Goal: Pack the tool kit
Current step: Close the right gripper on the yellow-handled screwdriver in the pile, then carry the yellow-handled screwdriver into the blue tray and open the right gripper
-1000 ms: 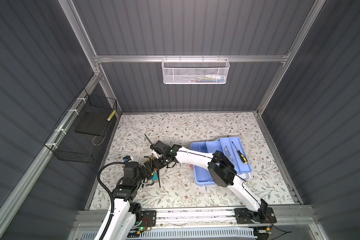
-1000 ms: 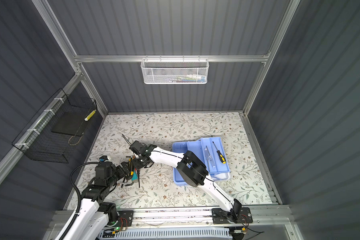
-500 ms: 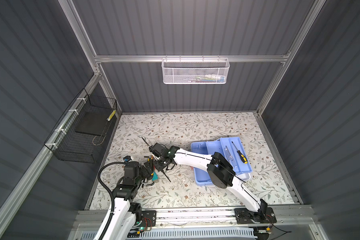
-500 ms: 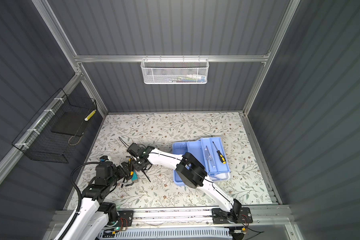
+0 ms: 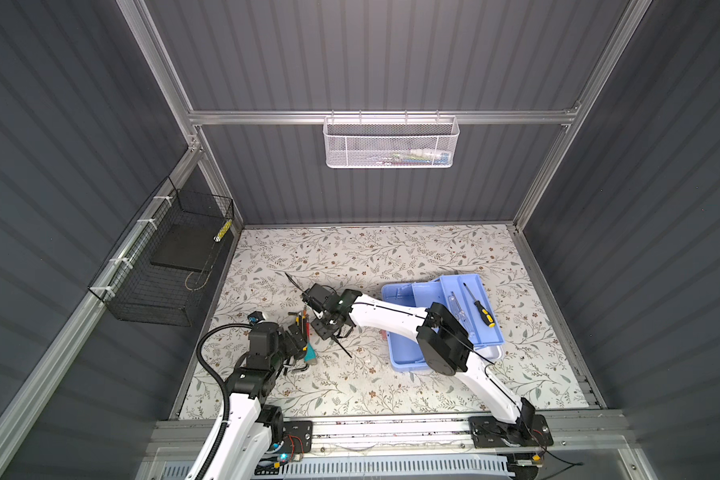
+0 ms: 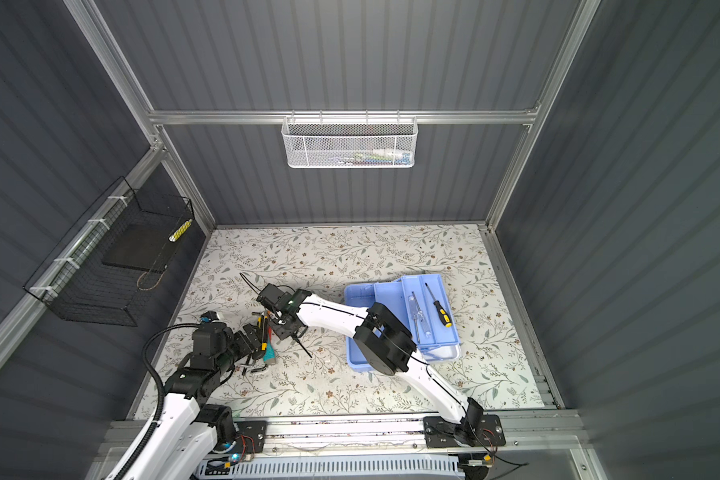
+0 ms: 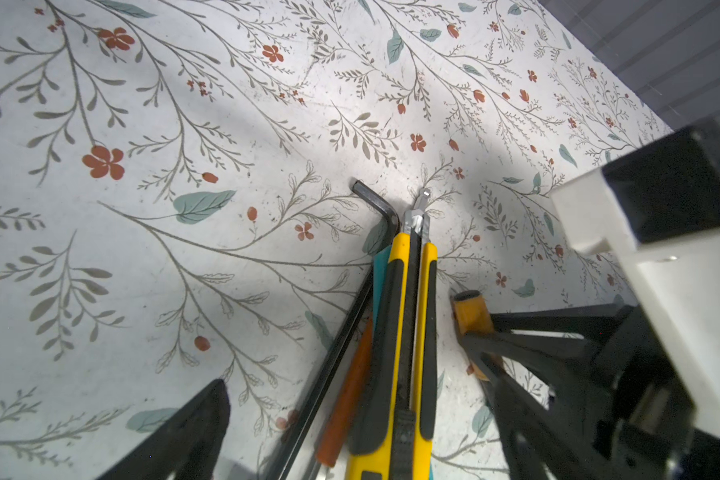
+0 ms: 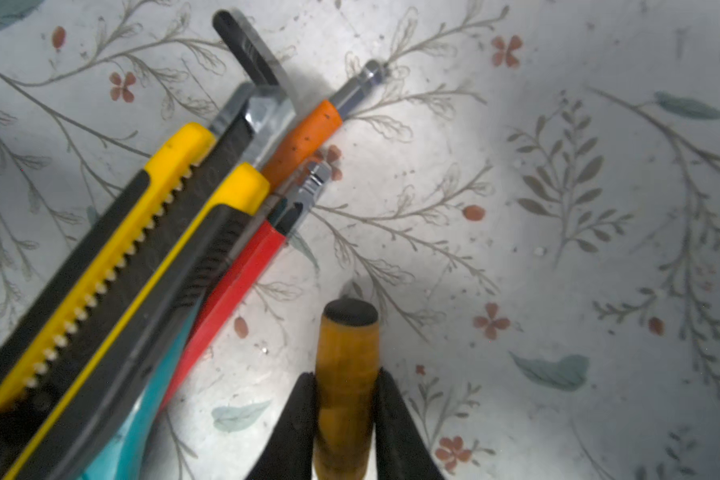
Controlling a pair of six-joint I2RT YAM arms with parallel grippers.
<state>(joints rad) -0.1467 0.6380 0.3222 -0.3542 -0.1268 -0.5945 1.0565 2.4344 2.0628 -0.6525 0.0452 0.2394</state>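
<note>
While I look down the right wrist camera, the right fingers (image 8: 296, 428) are pinched narrow on the amber-handled screwdriver (image 8: 346, 365), one on each side of its handle, with its black end cap poking out past the tips. Whether it is clear of the bench (image 8: 558, 208) I cannot tell. Just beside those fingers a bundle of tools lies side by side: a red-handled tool (image 8: 233, 274) nearest, then an orange-handled tool (image 8: 304, 137), a yellow utility knife (image 8: 142, 232) and a black hex key (image 8: 246, 50). My left fingers (image 7: 184, 436) stand wide apart, gripping nothing, with that same bundle lying between them. Well apart from both pairs of fingers, under the right arm's elbow, the tool kit (image 5: 404, 353) sits open on the bench. Its light blue upper tray holds a yellow-handled screwdriver (image 5: 484, 311) and a clear-handled screwdriver (image 6: 418, 316). Farthest off, a black wire basket (image 5: 163, 266) and a white mesh basket (image 5: 389, 143) hang on the walls.
</note>
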